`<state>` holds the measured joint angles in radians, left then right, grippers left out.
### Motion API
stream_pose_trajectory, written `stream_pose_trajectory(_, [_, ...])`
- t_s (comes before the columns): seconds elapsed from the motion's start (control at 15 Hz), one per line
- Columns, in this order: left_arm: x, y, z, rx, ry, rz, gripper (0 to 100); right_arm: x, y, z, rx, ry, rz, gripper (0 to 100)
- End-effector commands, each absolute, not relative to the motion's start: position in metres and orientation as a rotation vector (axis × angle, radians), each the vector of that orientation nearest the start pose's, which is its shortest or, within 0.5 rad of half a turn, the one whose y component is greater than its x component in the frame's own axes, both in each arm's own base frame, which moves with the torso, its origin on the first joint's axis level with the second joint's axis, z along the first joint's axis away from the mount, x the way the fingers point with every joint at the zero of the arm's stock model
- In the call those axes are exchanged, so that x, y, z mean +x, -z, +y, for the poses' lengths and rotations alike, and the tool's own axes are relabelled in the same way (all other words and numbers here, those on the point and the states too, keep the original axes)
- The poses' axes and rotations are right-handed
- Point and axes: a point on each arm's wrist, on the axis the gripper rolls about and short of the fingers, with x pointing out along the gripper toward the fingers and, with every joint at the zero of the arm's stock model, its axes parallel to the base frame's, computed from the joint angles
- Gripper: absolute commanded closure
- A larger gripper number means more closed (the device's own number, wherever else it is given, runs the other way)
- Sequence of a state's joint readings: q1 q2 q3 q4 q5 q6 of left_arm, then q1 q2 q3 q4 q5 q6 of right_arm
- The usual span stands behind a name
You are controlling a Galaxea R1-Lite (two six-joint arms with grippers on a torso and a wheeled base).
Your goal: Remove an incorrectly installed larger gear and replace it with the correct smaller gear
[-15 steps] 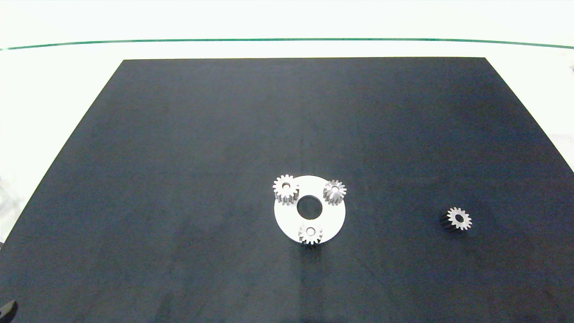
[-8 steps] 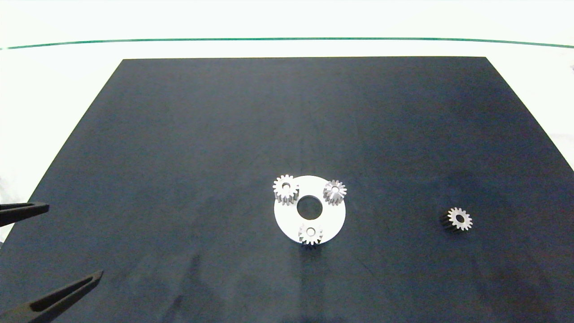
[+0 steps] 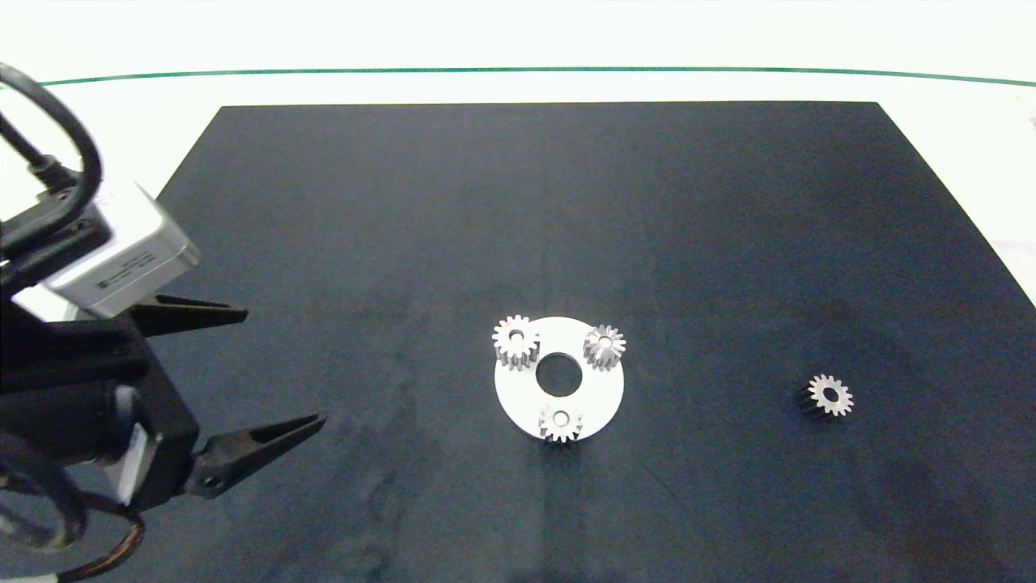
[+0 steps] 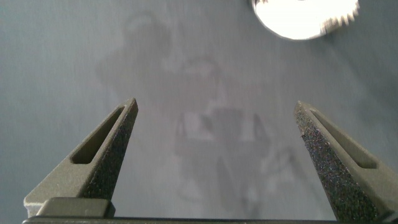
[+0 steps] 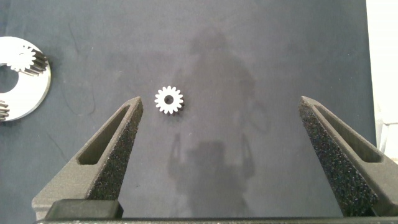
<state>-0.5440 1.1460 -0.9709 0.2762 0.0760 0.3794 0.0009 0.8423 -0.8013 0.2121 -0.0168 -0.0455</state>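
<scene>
Left gripper (image 3: 279, 368), dark, two tapered grey fingers spread wide and empty, over the black mat (image 3: 405, 202), well apart from the white round plate with a centre hole (image 3: 595, 405). On the plate's left rim, the larger gear (image 3: 515, 340), silver, stubby-toothed, still installed; risk of clipping the two neighbouring sharp-toothed silver gears (image 3: 604, 346) or dragging the loose plate if closed off-centre on the rounded teeth. Further right, alone on the mat, the smaller gear (image 3: 829, 395), silver, pointed teeth, wide dark bore. Right gripper (image 5: 221, 158), fingers likewise wide apart, above and short of that gear; height over the mat hard to judge, so possible tipping on descent.
</scene>
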Motion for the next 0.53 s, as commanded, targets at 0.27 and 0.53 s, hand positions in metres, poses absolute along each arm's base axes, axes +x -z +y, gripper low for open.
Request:
stream_pose_trajectory(0.27, [0.18,-0.25,-0.131,0.573,0.569,0.403,0,0.081,-0.266,0.0,-0.048,0.006,0.269,0])
stream_pose_trajectory(0.53, [0.2,-0.244,-0.151,0.555,0.548,0.424,0,0.084,-0.265,0.0,-0.048,0.009,0.279,0])
